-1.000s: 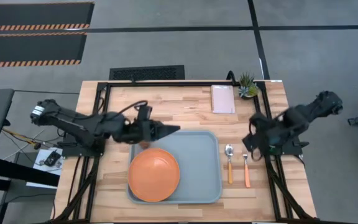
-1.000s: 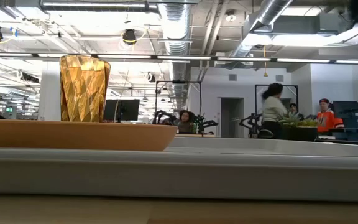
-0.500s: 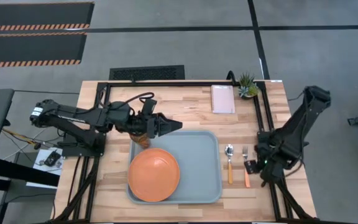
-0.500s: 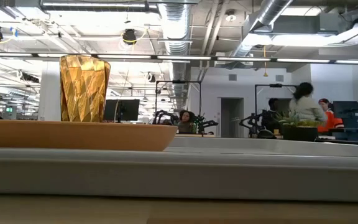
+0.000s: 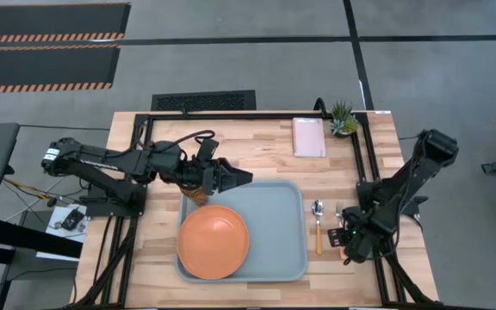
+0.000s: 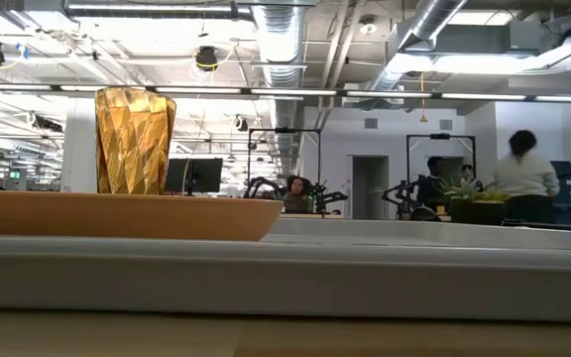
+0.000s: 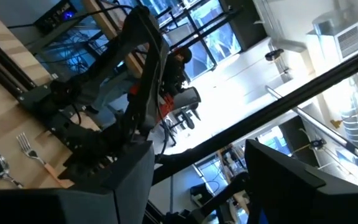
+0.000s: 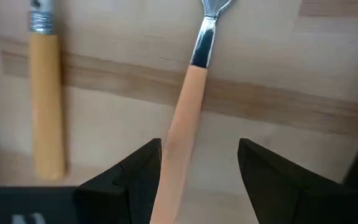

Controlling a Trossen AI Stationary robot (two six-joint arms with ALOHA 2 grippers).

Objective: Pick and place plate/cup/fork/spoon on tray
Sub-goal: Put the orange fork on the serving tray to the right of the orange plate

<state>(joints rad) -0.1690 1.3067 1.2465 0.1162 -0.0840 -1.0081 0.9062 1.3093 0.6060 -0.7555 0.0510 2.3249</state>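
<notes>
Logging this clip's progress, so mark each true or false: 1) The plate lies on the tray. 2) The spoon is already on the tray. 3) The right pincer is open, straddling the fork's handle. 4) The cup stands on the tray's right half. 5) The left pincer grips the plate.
1) True: the plate lies in the tray's left half.
2) False: the spoon lies on the wood, right of the tray.
3) True: the right pincer is open around the fork handle.
4) False: the cup is at the tray's far left corner.
5) False: the left pincer hovers above the tray's far edge, holding nothing.
</notes>
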